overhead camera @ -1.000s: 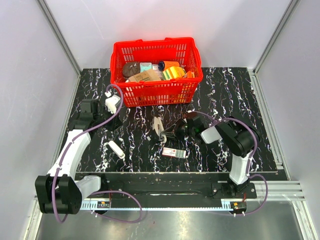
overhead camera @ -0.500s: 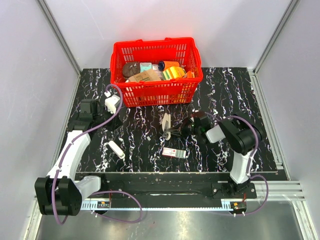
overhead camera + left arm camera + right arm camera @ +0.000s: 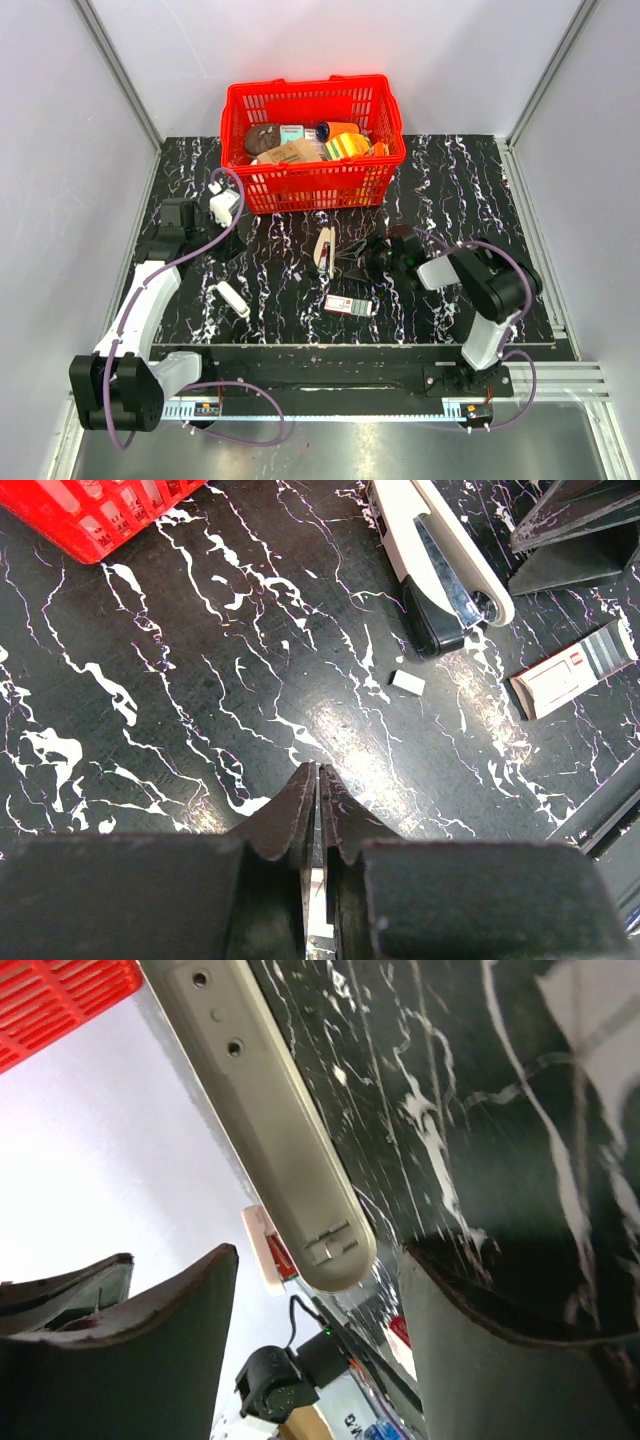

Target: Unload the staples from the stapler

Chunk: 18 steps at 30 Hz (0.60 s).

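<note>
The off-white stapler (image 3: pixel 325 250) lies hinged open on the black marbled table, in front of the red basket. In the left wrist view the stapler (image 3: pixel 440 560) shows its white top arm and dark metal inner part. A tiny pale strip, the staples (image 3: pixel 407 682), lies on the table just beside its dark end. My right gripper (image 3: pixel 353 262) stands open right of the stapler (image 3: pixel 270 1130), its fingers (image 3: pixel 150 1350) apart and touching nothing. My left gripper (image 3: pixel 320 775) hovers shut over bare table at the left (image 3: pixel 232 248), well away from the stapler.
The red basket (image 3: pixel 312 145), filled with several packages, stands at the back. A small red-and-white box (image 3: pixel 348 305) lies in front of the stapler. A short white oblong piece (image 3: pixel 232 298) lies front left. A black rail (image 3: pixel 330 365) runs along the near edge.
My right gripper has opened and let go of the stapler, after shifting it slightly toward the basket. The stapler now rests on the table. My left arm has not moved.
</note>
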Each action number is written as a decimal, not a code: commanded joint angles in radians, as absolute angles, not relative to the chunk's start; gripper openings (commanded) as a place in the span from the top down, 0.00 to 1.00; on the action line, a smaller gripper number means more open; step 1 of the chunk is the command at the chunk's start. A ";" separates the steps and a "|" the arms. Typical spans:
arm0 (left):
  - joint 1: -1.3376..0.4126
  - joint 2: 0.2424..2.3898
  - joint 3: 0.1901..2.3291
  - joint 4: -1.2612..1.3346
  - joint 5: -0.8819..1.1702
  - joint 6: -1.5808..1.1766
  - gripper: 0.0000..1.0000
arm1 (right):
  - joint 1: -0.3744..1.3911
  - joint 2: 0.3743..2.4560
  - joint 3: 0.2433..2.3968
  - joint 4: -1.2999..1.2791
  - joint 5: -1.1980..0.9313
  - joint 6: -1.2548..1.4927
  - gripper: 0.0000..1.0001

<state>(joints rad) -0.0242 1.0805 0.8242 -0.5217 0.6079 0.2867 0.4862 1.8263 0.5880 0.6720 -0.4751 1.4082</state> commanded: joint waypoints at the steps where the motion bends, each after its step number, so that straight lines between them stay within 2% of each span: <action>1: -0.020 1.066 0.844 -0.482 0.641 0.288 0.91 | 0.498 1.642 0.671 0.150 -0.280 1.193 0.29; 5: -0.020 1.074 0.844 -0.474 0.638 0.281 0.91 | 0.590 1.562 0.880 -0.177 -0.054 0.987 0.29; 9: -0.020 1.085 0.844 -0.465 0.637 0.264 0.91 | 0.716 1.649 1.136 -0.418 0.180 0.829 0.29; 13: -0.020 1.081 0.845 -0.465 0.621 0.264 0.91 | 0.791 1.790 1.340 -0.560 0.316 0.756 0.29; 18: -0.018 1.074 0.842 -0.466 0.614 0.265 0.91 | 0.822 1.920 1.456 -0.656 0.422 0.724 0.31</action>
